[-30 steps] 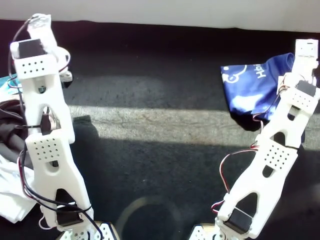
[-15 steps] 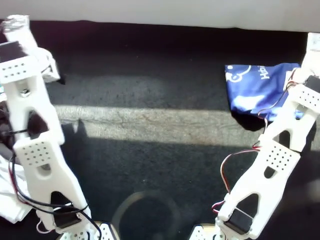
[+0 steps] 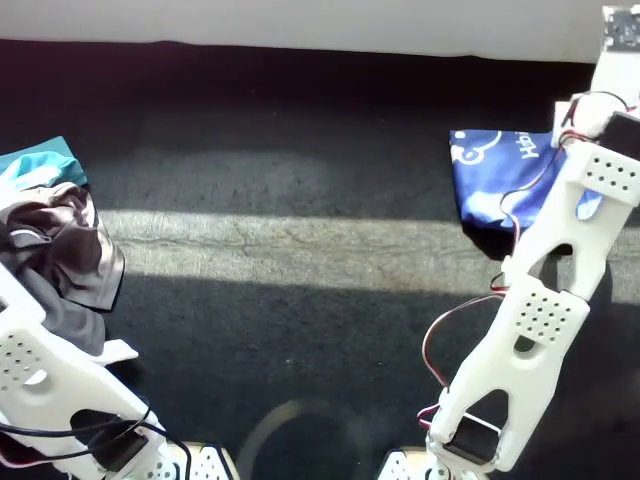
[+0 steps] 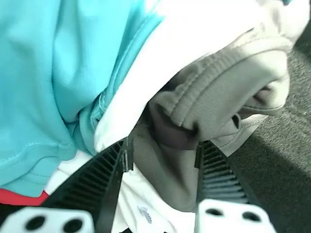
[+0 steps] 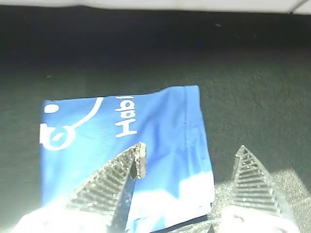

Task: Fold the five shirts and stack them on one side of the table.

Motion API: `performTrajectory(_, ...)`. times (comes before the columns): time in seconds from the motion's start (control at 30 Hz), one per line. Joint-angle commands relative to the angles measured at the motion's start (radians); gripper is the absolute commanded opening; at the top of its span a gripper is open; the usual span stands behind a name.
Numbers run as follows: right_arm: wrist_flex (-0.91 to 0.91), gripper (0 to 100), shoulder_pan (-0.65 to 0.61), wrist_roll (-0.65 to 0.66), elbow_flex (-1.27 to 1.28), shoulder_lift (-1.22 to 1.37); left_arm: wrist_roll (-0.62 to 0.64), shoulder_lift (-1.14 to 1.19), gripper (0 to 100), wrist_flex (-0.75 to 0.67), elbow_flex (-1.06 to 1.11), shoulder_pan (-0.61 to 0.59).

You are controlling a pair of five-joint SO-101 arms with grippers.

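A folded blue shirt (image 3: 500, 180) with white print lies flat at the far right of the dark table. My right gripper (image 5: 190, 156) hangs open well above the blue shirt (image 5: 146, 126), its fingers apart and empty. The right arm (image 3: 560, 270) stretches to the table's far right corner. At the left edge a crumpled pile holds a teal shirt (image 3: 35, 165) and a grey shirt (image 3: 65, 245). My left gripper (image 4: 163, 155) is open close over that pile, its black fingers (image 4: 109, 174) on either side of the grey shirt's collar (image 4: 218, 102), beside teal fabric (image 4: 58, 73) and white fabric (image 4: 204, 29).
The left arm's base links (image 3: 50, 385) sit at the near left corner. A bright sunlit band (image 3: 300, 250) crosses the dark cloth table (image 3: 300, 340). A white wall edge (image 3: 300, 20) bounds the far side. A red strip of fabric (image 4: 19, 199) shows under the teal.
The left arm has swung toward the near left, uncovering the shirt pile. The right arm has risen, still over the blue shirt.
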Motion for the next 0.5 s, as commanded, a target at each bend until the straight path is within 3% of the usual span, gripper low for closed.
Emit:
performTrajectory(0.0,0.053,28.1,-0.061,-0.003,-0.045,-0.145,-0.038,-0.056,22,-0.021,0.01,-0.033)
performTrajectory(0.23,0.222,28.1,-0.151,-0.003,-0.044,-0.318,-0.087,-0.059,22,-0.204,0.007,-0.124)
performTrajectory(0.47,0.225,28.1,-0.194,-0.005,-0.039,-0.461,-0.129,-0.035,22,-0.305,0.024,-0.245)
